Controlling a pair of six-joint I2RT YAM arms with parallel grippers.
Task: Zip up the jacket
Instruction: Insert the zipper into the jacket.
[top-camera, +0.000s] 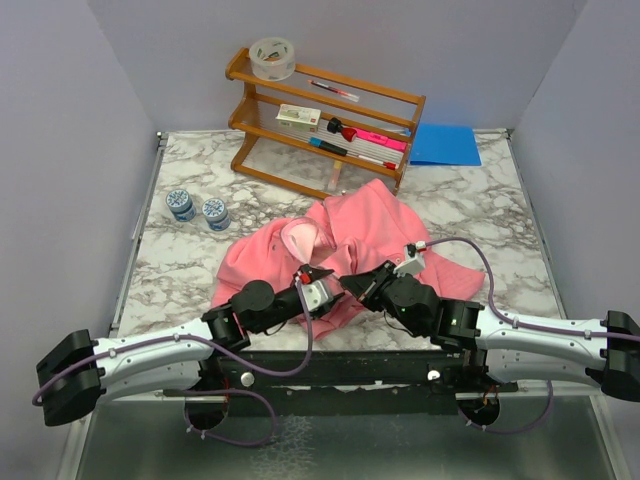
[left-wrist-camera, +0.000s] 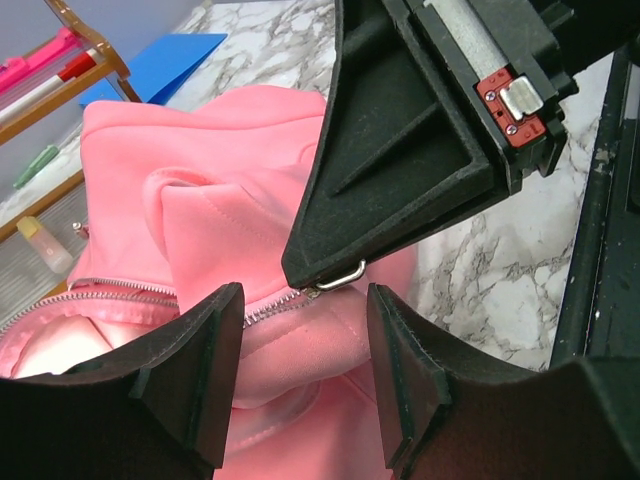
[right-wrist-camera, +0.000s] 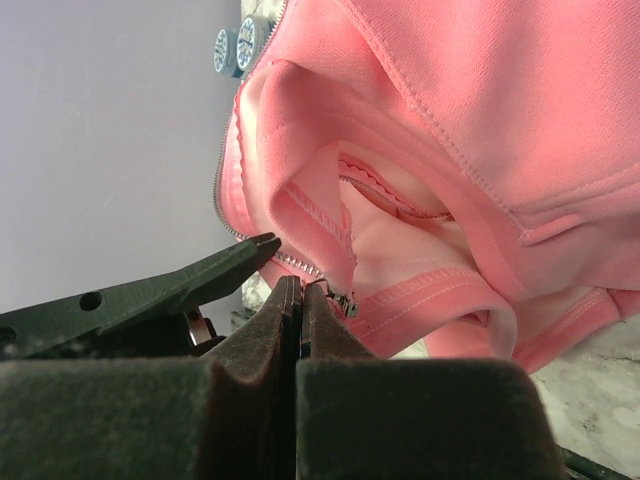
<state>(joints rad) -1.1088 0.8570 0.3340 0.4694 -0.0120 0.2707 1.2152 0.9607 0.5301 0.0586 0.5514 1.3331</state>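
**Pink jacket (top-camera: 370, 215) lies open near the front edge of the table (top-camera: 480, 260)**

The grey-veined marble table fills the top view, with pale walls on three sides. The jacket is spread across its middle and near half, rumpled, its hem toward the arm bases and its upper part reaching toward the back. The front is parted, so the paler pink lining shows inside.

Both arms lie low along the near edge and reach inward until their tips meet over the jacket's near hem. The left gripper (left-wrist-camera: 305, 300) has its fingers spread, one on each side of the zipper line, with fleece showing in the gap and nothing clamped between them. The right gripper (right-wrist-camera: 300, 292) has its fingers pressed flat together. It comes in from the opposite side, and its tip is just beyond the left gripper's fingers.

A wooden rack (top-camera: 400, 100) with slanted shelves stands at the back left and holds pens, markers and a small box. A blue folder (top-camera: 445, 145) lies flat on the marble just right of it. A roll of tape (top-camera: 272, 58) sits on the rack's top left corner. Two small round tubs (top-camera: 197, 207) with blue patterned lids stand side by side, touching or nearly so, left of the jacket and apart from it.

The zipper teeth (left-wrist-camera: 120, 292) run as a silver line along the open edge toward the grippers. Where they end, the metal zipper pull (left-wrist-camera: 342, 274) is pinched in the right gripper's fingertips, and its loop sticks out to one side.
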